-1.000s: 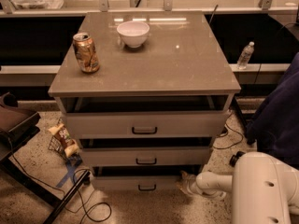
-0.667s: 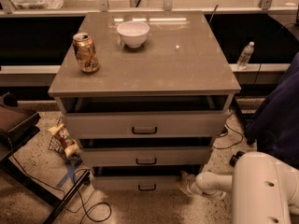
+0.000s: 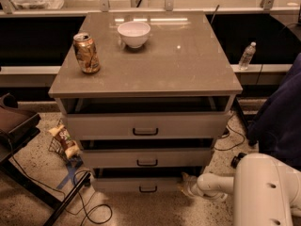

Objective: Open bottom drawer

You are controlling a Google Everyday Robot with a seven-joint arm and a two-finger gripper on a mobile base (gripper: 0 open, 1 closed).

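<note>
A grey cabinet (image 3: pixel 188 74) has three drawers. The bottom drawer (image 3: pixel 117 185) is the lowest grey front, with a small black bar handle (image 3: pixel 148 189) at its centre. It stands out slightly from the cabinet, as do the two drawers above it. My white arm (image 3: pixel 263 187) comes in from the lower right. The gripper (image 3: pixel 186 185) is low, at the right end of the bottom drawer front, right of the handle.
A soda can (image 3: pixel 86 53) and a white bowl (image 3: pixel 134 34) stand on the cabinet top. A snack bag (image 3: pixel 63 140) and cables lie on the floor at left, next to a dark chair (image 3: pixel 19 126). A water bottle (image 3: pixel 246 55) stands at right.
</note>
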